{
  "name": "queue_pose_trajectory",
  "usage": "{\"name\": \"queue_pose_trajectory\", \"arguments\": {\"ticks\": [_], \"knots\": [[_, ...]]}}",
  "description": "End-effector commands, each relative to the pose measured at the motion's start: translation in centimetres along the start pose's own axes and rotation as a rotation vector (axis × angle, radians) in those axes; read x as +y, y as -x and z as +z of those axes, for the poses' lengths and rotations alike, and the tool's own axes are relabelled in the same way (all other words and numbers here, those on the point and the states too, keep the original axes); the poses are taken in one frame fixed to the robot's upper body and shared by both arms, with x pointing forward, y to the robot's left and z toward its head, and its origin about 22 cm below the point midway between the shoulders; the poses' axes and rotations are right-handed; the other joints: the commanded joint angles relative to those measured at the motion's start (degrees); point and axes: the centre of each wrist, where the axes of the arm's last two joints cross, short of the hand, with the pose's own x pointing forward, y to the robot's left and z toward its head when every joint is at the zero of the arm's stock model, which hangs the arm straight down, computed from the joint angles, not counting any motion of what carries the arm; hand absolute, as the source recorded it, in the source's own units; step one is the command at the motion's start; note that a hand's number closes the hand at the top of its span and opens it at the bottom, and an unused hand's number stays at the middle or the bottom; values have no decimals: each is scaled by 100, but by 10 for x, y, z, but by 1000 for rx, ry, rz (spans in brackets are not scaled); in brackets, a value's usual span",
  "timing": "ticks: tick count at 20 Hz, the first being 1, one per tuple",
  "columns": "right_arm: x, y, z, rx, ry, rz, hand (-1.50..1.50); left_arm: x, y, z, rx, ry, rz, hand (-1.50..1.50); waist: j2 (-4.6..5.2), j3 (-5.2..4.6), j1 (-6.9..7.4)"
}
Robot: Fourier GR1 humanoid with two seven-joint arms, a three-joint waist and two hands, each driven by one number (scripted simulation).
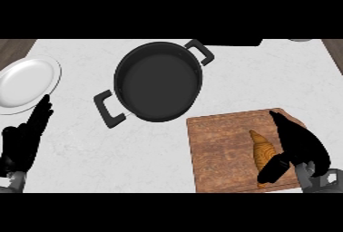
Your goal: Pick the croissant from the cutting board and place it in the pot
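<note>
While the croissant (pixel 262 152) lies on the cutting board (pixel 221 154) at the lower right of the frame, the carrying part of my job has not begun: the pot (pixel 158 81) in the upper middle of the frame shows only its dark bare bottom, with nothing in it. My right hand (pixel 301 147) sits over the right side of the board, fingers running long along the far side of the pastry and my thumb crossing its lower end, so I am closing round it but I cannot say that I have it pinched; the croissant looks flat on the wood, not lifted. I judge this to be the grasping step, early in the task. What is left, as I see it: finish the grip, raise the croissant off the board, bring it up and to the left across the pale counter (pixel 268 77) to the pot's mouth, and let it go inside. The pot stands just beside the board's upper left corner, one handle pointing to the lower left and the other to the upper right, so the way over is short. My left hand (pixel 23 136) rests open at the left edge of the frame, fingers up, its tips near the white plate (pixel 26 81) in the upper left; it has no part in this
</note>
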Motion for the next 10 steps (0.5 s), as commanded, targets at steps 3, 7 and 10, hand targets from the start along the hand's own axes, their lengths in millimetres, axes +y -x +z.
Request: {"name": "queue_pose_trajectory", "arguments": {"ticks": [3,7,10], "knots": [[14,-25,-9,194,-57,113,-150,-9,2,12,4,3,-10,0,-23,6,-38],[15,-28,-21,212,-82,104,-150,3,8,9,9,-2,-6,0,-16,5,-63],[14,-13,-37,230,-89,98,-150,4,11,6,-14,-29,-13,0,-14,7,-97]]}}
